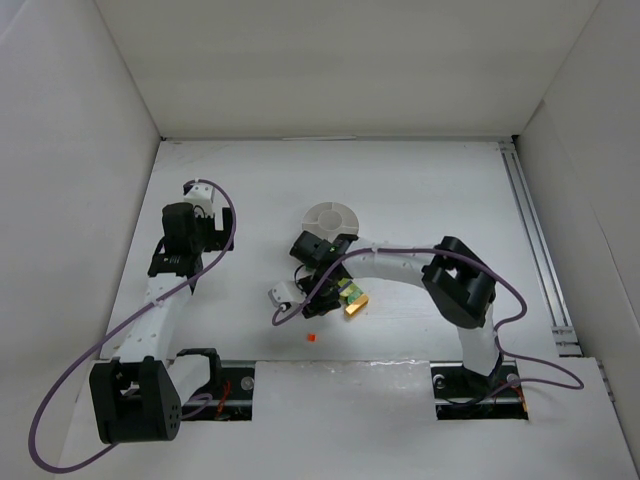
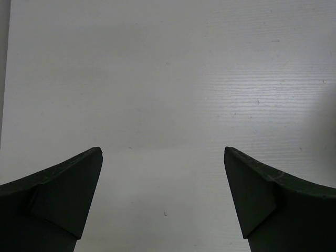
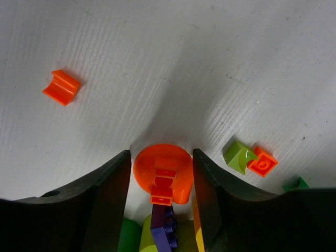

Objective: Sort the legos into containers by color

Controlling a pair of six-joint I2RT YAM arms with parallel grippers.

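The white table (image 1: 420, 180) carries everything. The left arm (image 1: 160, 300) stands on the left side, and the left gripper (image 2: 163, 149) hangs over bare table with its jaws wide apart, nothing between them. The right arm (image 1: 400, 265) bends toward the middle, just near the round white dish (image 1: 334, 217).

The right gripper (image 3: 161, 153) stands around a multicolour clump (image 3: 163, 173) of legos that lies on the table near the dish, not in it. The clump's round orange piece fills the gap between the two fingers. I cannot tell if they press it.

Loose on the table are a green brick (image 3: 240, 156) touching an orange-red square plate (image 3: 262, 164), and, well apart, an orange curved brick (image 3: 62, 87).
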